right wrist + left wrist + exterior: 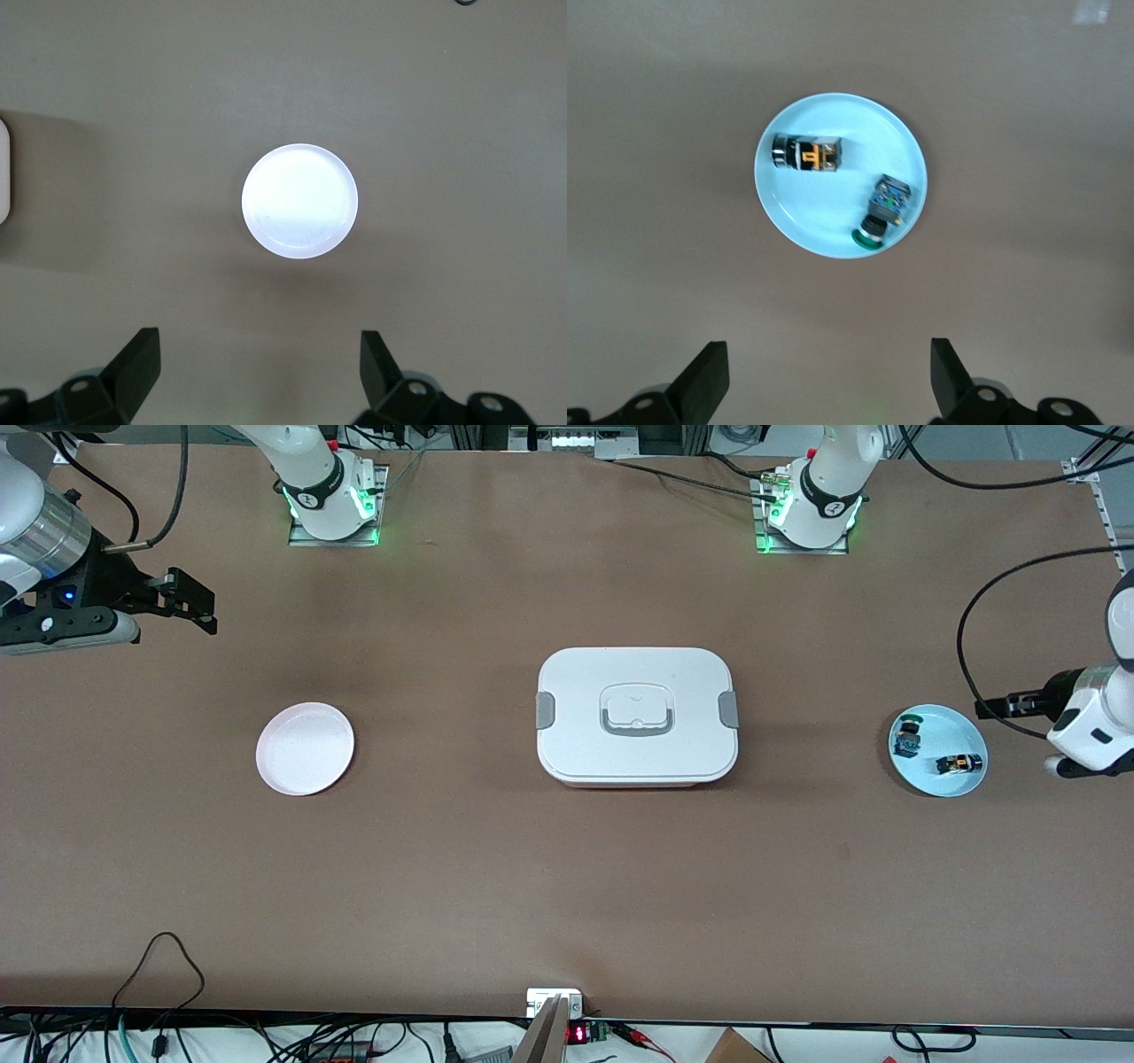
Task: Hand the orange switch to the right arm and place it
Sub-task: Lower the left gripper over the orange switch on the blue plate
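Observation:
The orange switch [959, 763] [808, 153] lies on its side in a light blue plate [952, 731] [824, 208] at the left arm's end of the table. A similar part with a green cap [907, 735] [882, 212] lies beside it in the same plate. My left gripper [1010, 707] [830, 381] hangs open and empty over bare table next to that plate. My right gripper [190, 602] [261, 372] is open and empty, up in the air over the right arm's end of the table.
A pale pink empty plate [305, 747] [299, 201] sits toward the right arm's end. A white lidded box [636, 716] with grey clips stands in the middle of the table. Cables hang along the table edge nearest the front camera.

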`<state>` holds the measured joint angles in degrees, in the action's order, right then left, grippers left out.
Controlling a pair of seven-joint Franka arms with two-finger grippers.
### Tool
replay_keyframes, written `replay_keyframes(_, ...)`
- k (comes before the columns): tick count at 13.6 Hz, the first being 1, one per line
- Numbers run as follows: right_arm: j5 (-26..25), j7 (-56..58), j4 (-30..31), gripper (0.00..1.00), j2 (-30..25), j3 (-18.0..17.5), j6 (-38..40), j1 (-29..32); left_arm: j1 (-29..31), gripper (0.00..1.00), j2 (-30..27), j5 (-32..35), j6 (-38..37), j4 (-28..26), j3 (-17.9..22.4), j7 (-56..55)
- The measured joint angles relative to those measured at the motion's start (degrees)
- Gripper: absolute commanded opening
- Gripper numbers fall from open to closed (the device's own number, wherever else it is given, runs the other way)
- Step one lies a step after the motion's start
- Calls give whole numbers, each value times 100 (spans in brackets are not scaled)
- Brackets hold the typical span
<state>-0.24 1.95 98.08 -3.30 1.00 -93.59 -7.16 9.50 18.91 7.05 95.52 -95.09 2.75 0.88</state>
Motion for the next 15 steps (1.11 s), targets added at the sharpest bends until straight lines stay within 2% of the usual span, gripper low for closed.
replay_keyframes(5, 0, 0, 0, 100, 0, 0, 0, 0, 241, 100, 476, 4, 705, -65, 2, 91)
replay_keyframes(11, 0, 0, 0, 100, 0, 0, 0, 0, 456, 100, 671, 5, 2320, -840, 3, 409)
replay_keyframes(15, 0, 0, 0, 100, 0, 0, 0, 0, 563, 100, 920, 5, 3223, -1159, 2, 564)
